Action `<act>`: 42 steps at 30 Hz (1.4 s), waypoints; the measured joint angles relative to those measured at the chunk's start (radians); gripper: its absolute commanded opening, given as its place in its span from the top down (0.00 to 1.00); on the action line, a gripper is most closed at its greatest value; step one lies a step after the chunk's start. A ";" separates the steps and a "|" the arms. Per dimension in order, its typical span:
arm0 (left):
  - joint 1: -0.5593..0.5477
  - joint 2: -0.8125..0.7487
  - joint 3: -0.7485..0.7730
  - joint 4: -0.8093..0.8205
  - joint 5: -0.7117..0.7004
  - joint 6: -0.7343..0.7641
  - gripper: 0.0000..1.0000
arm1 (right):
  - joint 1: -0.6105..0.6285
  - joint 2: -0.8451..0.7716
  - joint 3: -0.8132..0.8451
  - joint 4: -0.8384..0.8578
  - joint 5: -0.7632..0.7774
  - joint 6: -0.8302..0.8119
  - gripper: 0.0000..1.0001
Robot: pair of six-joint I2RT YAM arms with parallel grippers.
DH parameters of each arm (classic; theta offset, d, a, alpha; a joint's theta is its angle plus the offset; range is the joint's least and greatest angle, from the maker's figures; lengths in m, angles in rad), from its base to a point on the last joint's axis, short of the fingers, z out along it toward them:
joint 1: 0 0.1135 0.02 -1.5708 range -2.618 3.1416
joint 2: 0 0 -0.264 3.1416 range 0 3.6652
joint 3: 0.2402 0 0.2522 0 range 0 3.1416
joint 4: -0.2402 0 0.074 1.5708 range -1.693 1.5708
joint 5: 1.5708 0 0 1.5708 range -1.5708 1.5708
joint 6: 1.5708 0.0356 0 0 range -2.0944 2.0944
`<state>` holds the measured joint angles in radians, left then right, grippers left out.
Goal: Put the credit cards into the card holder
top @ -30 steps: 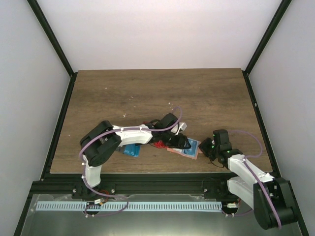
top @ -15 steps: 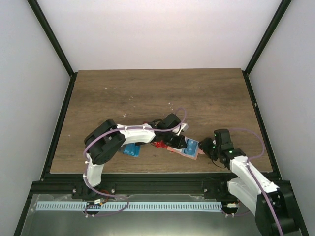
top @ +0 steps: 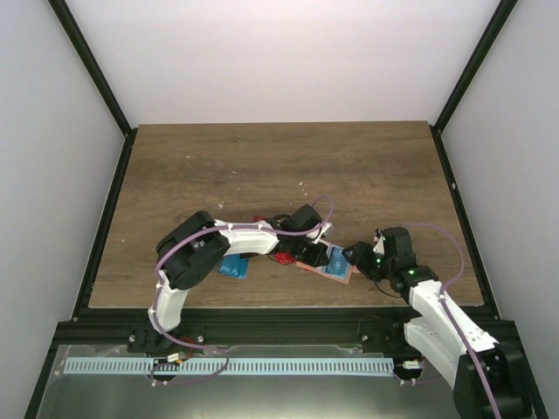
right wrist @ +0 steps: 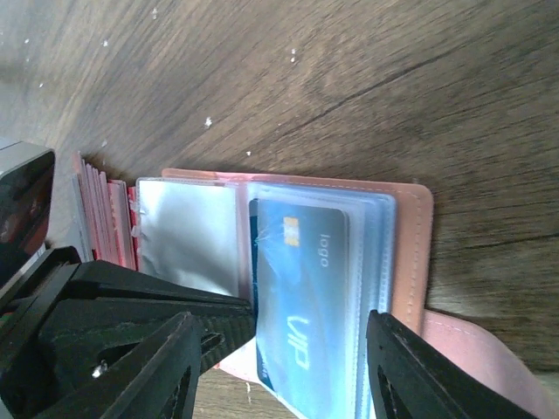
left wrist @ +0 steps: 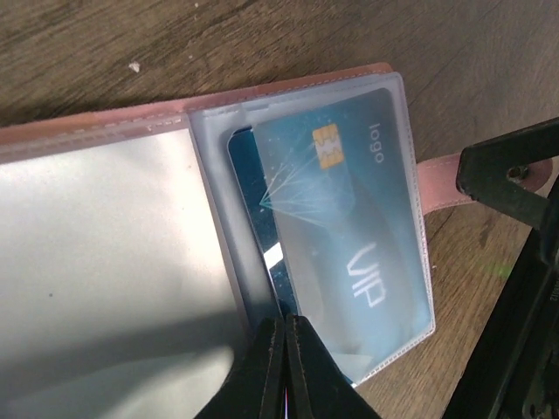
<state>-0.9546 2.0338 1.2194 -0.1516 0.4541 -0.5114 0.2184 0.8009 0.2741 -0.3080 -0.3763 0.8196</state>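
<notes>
We've got the card holder (right wrist: 410,253) lying open on the table (right wrist: 349,87), with a blue VIP card (left wrist: 358,227) in its clear sleeve. Left gripper (left wrist: 284,327) is pinched tight on a darker card (left wrist: 249,188) at the sleeve's edge (far as we can see). Right gripper (right wrist: 281,323) hangs over it, jaws wide and holding nothing.

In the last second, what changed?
The right gripper rose a little at the card holder and opened its fingers. The left gripper moved down a little at the holder and shut its fingers on a blue card at a sleeve. The loose blue card did not move.
</notes>
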 measured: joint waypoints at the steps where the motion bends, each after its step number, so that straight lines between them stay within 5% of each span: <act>1: 0.000 0.002 0.002 0.000 -0.001 0.003 0.96 | 0.000 0.008 0.000 0.011 -0.011 0.000 0.46; 42: 0.010 -0.074 0.012 -0.050 -0.036 0.013 0.96 | 0.000 0.147 -0.034 0.201 -0.154 0.004 0.48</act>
<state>-0.9447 1.9598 1.2316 -0.2012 0.4183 -0.4984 0.2184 0.9478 0.2401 -0.1070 -0.5301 0.8238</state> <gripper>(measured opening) 0.039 0.527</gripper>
